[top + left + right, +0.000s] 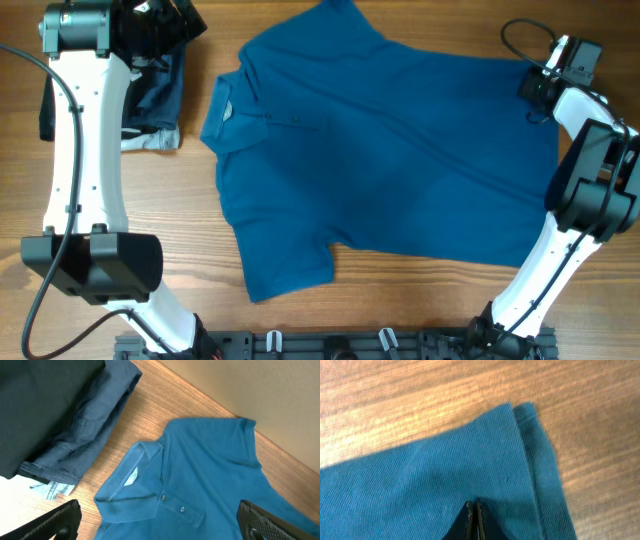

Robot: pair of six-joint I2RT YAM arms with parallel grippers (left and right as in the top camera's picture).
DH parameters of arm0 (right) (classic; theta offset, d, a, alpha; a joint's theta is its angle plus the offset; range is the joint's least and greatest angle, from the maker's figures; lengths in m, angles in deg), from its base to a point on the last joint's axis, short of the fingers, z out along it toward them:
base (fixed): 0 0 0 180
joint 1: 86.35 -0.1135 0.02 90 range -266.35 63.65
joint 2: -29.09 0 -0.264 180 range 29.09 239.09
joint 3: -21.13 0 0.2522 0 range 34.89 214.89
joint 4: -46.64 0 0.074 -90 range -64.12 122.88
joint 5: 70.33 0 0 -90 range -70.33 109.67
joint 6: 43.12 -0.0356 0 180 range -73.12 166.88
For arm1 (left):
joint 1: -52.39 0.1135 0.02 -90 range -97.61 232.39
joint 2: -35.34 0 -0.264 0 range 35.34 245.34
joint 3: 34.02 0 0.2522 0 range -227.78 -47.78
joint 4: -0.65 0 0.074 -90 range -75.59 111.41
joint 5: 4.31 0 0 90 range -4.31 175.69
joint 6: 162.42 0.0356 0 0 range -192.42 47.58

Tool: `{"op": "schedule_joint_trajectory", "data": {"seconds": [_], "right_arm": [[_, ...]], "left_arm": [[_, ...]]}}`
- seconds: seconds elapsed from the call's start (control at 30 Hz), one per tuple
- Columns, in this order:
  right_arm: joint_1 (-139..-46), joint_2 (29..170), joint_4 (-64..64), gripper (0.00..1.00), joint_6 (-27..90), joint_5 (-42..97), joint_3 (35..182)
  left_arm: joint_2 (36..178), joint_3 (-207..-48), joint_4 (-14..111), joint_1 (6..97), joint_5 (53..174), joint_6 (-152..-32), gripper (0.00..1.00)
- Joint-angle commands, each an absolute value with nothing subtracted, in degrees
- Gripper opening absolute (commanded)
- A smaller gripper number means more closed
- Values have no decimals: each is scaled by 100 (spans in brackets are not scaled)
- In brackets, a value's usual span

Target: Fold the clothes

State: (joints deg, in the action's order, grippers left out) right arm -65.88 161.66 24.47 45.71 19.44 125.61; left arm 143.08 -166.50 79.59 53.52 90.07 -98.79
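The polo shirt [380,160] lies spread flat and face up across the middle of the wooden surface [300,310]. Its long axis runs left to right, collar end to the left, hem out at the right edge. One short sleeve points toward the near side, the other toward the far side.

The left arm [85,150] reaches up the left side, and the right arm [585,190] stands at the right, right by the hem. A stack of folded dark garments [155,95] sits at the far left, just beside the shirt's collar [132,477] but apart from it.

Left fingers [55,520] spread wide with nothing between them. They hang high, angled toward the collar and the placket buttons [163,496], the shirt running away to their right.

Right fingers [468,525] are pressed tight together, tips down on the blue fabric just inside the far-right hem corner [512,415]. Whether they have cloth pinched between them, I can't tell from here.

My read: no fold is made yet. The right arm is the one at the hem, and the shirt stretches leftward from its fingers, so a lengthwise fold would carry that corner left toward the collar.
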Motion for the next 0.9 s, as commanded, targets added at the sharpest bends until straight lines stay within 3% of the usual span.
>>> {"op": "schedule_joint_trajectory", "data": {"seconds": [0.0, 0.43, 0.57, 0.7, 0.73, 0.77, 0.8, 0.87], "right_arm": [[-6358, 16986, 2498, 4, 4669, 1795, 12384], [-6205, 17029, 3713, 4, 4647, 1799, 12511], [-6199, 17021, 2622, 4, 4658, 1810, 13676], [-6201, 16962, 668, 4, 4667, 1878, 15667], [-6201, 16911, 279, 12, 4669, 1963, 16004], [-6201, 16826, -116, 38, 4669, 2064, 16318], [-6201, 16719, -497, 58, 4669, 2154, 16594], [-6201, 16378, -1096, 63, 4667, 2339, 16917]], "left_arm": [[14335, -16626, 7959, 5347, 9038, -9903, 100], [14335, -16626, 7959, 5347, 9038, -9903, 100], [14335, -16626, 7959, 5347, 9038, -9903, 100], [14335, -16626, 7959, 5347, 9035, -9903, 100], [14335, -16626, 7959, 5347, 9038, -9903, 100], [14335, -16626, 7959, 5347, 9038, -9903, 100], [14335, -16626, 7959, 5347, 9038, -9903, 100], [14335, -16626, 7959, 5347, 9038, -9903, 100]]}}
